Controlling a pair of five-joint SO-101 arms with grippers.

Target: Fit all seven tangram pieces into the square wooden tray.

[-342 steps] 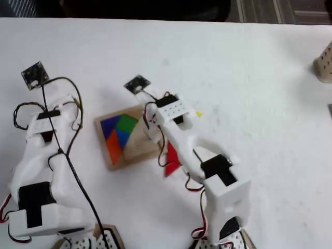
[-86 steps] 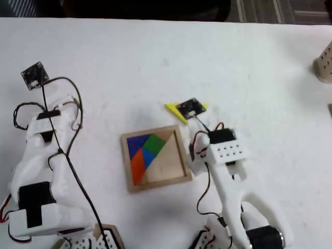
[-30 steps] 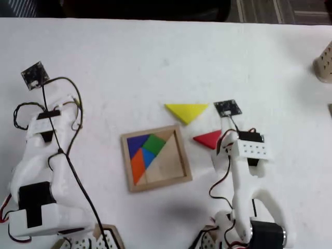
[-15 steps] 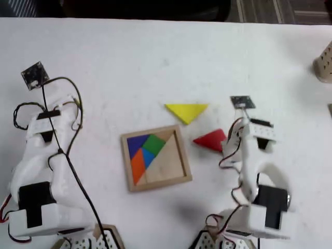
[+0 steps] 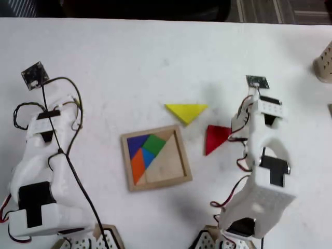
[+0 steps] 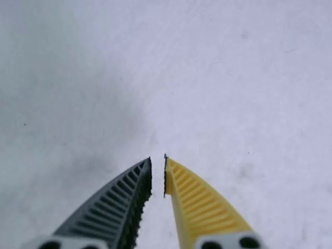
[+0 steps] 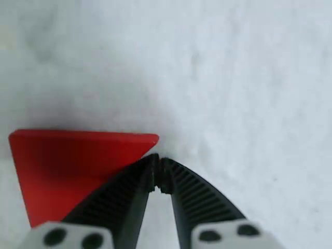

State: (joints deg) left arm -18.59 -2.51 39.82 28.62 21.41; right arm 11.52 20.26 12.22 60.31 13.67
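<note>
Right gripper [image 7: 158, 171] pressed together, tips sitting at red triangle [image 7: 67, 166] corner; left gripper [image 6: 157, 166] closed, hovering over table [image 6: 207, 78]; tray [image 5: 167, 165] holding blue [image 5: 136, 145], green [image 5: 153, 142], orange [image 5: 137, 165] pieces

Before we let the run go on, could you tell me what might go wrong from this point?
1. The right arm's jaws are shut, tips at a corner of the red triangle, which lies flat on the table: a nudge may spin it rather than steer it.
2. The wooden tray has a rim that could block a piece slid toward it, and the push may shift the tray itself.
</note>
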